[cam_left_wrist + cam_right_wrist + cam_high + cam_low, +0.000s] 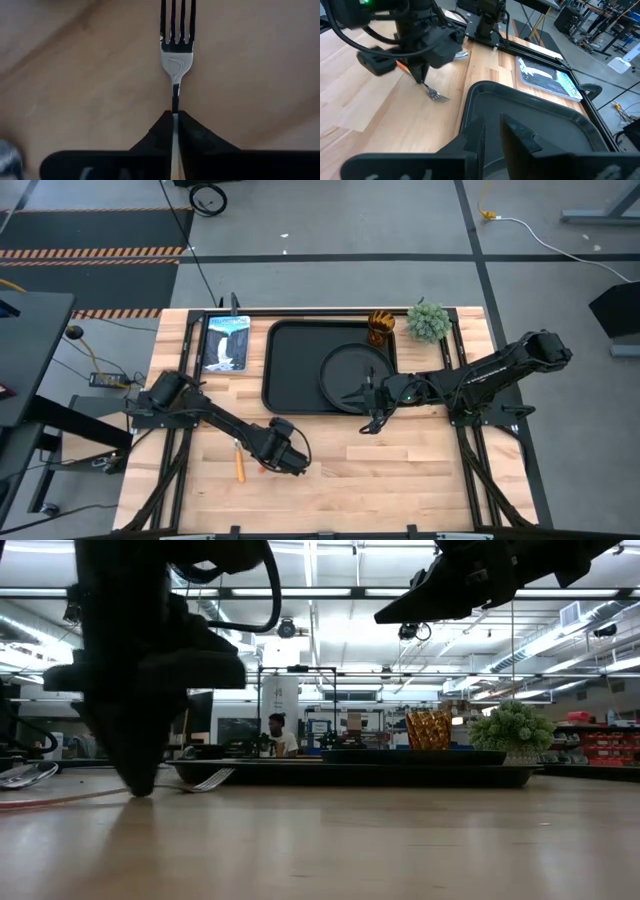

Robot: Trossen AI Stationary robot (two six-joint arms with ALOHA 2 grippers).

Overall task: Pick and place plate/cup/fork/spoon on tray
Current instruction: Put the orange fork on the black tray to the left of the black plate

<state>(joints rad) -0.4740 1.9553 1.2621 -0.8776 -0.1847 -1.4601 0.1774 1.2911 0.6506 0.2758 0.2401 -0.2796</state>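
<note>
The fork (176, 55) lies on the wood table near its front, left of centre, with its silver tines pointing away from my left gripper (175, 116). That gripper is shut on it and also shows in the high view (287, 457). The spoon (238, 462) lies on the table just left of that gripper. The round black plate (352, 376) lies in the right half of the black tray (290, 360). The amber cup (381, 327) stands at the tray's far right corner. My right gripper (492, 131) hangs open and empty above the tray's near right edge. My left gripper pinches the fork's slim metal neck (175, 102), just behind the tines, between its two fingers. The fingers come from above, pointing down at the table. The tines (436, 94) rest on the table and stick out past the fingertips toward the tray.
A green potted plant (428, 322) stands right of the cup at the back. A picture book (226, 342) lies left of the tray. Bare wood stretches across the table's near half. A person (278, 735) sits far off in the room.
</note>
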